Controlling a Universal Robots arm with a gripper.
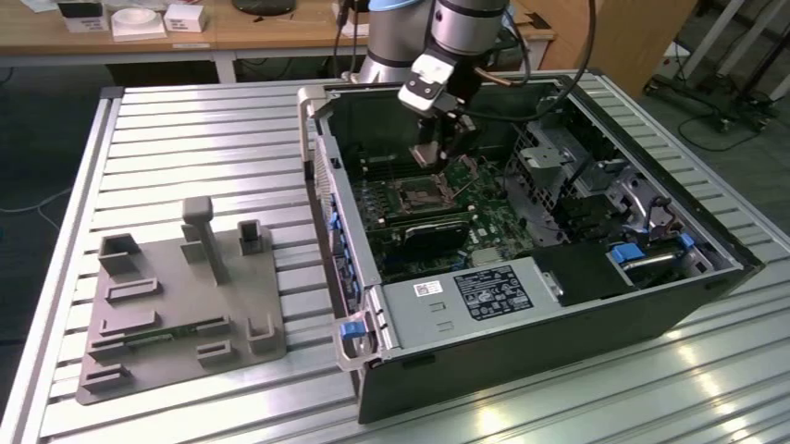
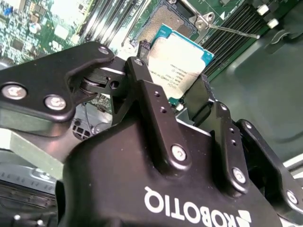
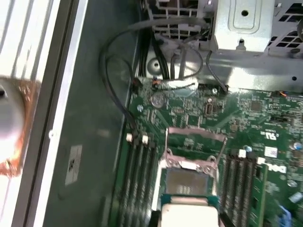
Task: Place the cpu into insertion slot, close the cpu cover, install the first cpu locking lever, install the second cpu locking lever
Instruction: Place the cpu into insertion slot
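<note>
One cpu (image 2: 177,66) is pinched by two opposite edges in the part-open hand (image 2: 171,79), hanging close over the insertion slot (image 2: 163,23) and not yet seated. In the first wrist view the cpu cover (image 3: 195,135) appears swung up off the socket. A skewed or off-centre descent could catch a corner on the silvery rim or harm the contacts, and so thin an edge grip might slip. Small print covers the chip's top, white lettering marks the hand's body, and a label (image 1: 494,291) sits inside the computer case (image 1: 691,277) on the slatted bench (image 1: 198,139).

Open computer case (image 1: 531,356) beside grey fixture (image 1: 173,319) on slatted table (image 1: 198,139)
</note>
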